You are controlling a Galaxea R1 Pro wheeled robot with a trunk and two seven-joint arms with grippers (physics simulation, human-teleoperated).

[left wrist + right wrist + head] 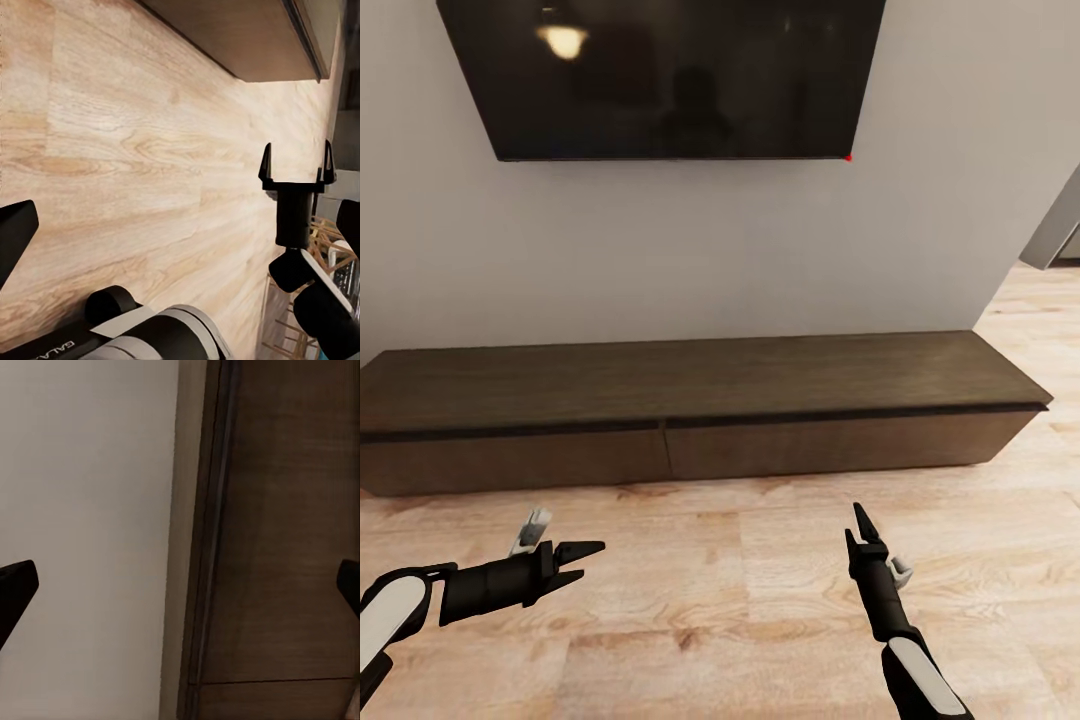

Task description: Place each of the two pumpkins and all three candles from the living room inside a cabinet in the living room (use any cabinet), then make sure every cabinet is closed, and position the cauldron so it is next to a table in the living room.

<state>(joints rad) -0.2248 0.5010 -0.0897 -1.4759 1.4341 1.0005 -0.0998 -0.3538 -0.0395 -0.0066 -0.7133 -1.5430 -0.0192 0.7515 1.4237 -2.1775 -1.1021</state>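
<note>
Cabinet (690, 420) at twelve o'clock, drawers shut; my left gripper (575, 560) and right gripper (857, 528) spread wide, empty (nothing collected); next, I judge, open a drawer.

We can read one piece of lettering: white capitals on the black housing of the left arm (112, 341) in the left wrist view, upside down and cut off by the frame edge, showing "GALA". We find no other legible text, number or sign on the cabinet (690, 400) or television (665, 75).
</note>
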